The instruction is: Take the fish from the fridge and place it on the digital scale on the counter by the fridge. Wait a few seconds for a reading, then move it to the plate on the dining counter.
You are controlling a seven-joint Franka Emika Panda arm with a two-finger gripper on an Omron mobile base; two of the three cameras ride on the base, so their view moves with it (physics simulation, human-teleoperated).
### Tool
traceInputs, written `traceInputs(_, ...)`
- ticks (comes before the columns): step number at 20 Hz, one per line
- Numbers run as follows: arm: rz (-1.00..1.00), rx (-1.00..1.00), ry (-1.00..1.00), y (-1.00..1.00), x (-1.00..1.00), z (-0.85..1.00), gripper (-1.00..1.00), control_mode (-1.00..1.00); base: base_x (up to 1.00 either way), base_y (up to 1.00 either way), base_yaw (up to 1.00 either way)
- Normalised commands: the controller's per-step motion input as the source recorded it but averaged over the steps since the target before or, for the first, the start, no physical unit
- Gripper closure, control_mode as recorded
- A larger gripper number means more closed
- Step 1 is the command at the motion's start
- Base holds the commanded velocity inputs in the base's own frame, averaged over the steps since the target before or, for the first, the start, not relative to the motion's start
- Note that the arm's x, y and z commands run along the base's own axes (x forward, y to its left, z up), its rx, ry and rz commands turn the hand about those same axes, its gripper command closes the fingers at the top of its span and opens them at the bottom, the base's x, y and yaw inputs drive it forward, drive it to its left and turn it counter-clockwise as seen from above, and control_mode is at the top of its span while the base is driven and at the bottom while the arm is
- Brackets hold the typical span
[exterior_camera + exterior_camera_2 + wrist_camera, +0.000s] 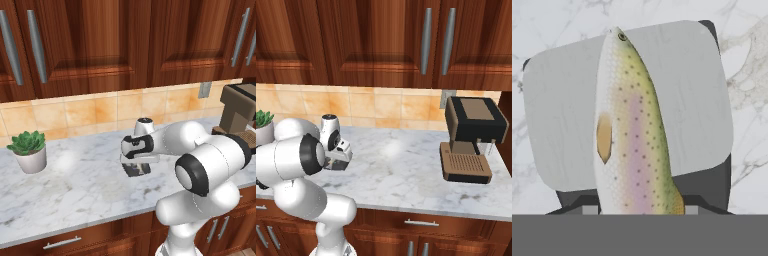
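Speckled silver, pink and olive fish (629, 130) on pale-grey-topped dark digital scale (697, 85).

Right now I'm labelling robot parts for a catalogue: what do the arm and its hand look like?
The arm is glossy white, built of rounded, bulbous segments with black bands at the joints. A round white cap with a dark centre tops the wrist. The hand is a boxy block, white on top and dark grey below. No cables or markings are visible.

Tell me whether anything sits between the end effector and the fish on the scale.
Nothing visible does. In the hand view the fish lies lengthwise across the digital scale, directly in front of the end effector, whose fingertips flank the middle of its body. The marble worktop around the scale looks bare.
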Motion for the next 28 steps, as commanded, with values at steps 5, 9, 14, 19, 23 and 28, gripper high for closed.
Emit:
traceInputs(5,0.0,0.02,-0.01,0.0,-0.22,0.23,1.0,-1.0,0.0,0.0,0.0)
traceInputs(9,0.0,0.06,-0.07,0.0,-0.51,0.93,1.0,-1.0,0.0,0.0,0.0)
traceInputs(14,0.0,0.06,-0.04,-0.03,-0.84,0.91,1.0,-1.0,0.0,0.0,0.0)
traceInputs(19,0.0,0.01,0.0,-0.17,-1.0,0.63,1.0,-1.0,0.0,0.0,0.0)
traceInputs(23,-0.03,0.0,0.0,-0.28,-0.95,0.76,1.0,-1.0,0.0,0.0,0.0)
traceInputs(28,-0.07,-0.04,0.0,-0.37,-0.5,0.64,1.0,-1.0,0.0,0.0,0.0)
